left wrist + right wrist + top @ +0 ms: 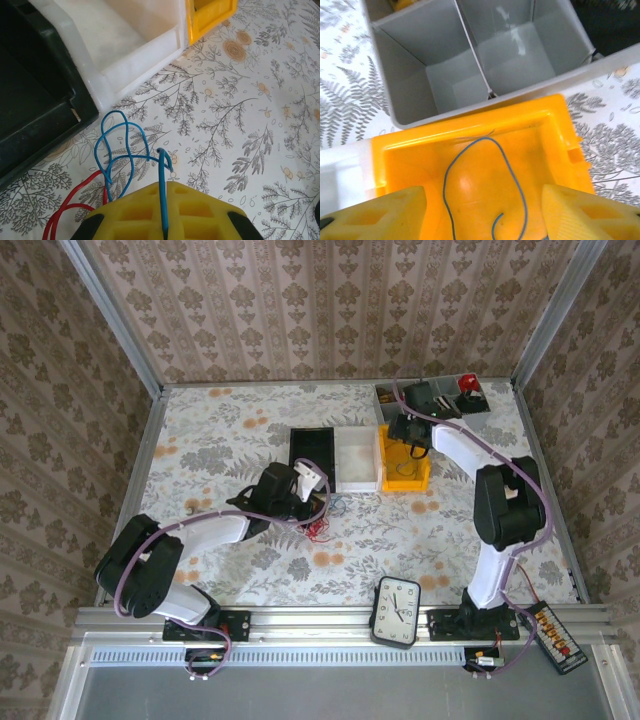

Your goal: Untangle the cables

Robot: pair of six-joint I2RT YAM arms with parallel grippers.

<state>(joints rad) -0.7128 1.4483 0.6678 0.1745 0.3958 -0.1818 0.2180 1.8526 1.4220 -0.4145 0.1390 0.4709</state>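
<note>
One floral-covered desk [480,540] carries everything, and places are given from the white bin [357,455] near its middle. A grey divided tray [470,65] is set beyond that bin and to its right. A black bin [310,443] is pressed against the white bin's left side, a yellow bin [405,483] against its right side. A clock [396,611] lies well in front of the white bin, at the desk's near edge. The right gripper [485,212] is held over the yellow bin, jaws wide apart with nothing between them; one blue cable [512,170] lies looped on that bin's floor. The left gripper [164,197] is placed just in front of the white bin's near left corner, jaws together and clamped on a second blue cable [161,175], whose loops are spread on the desk beside a red cable [80,187].
</note>
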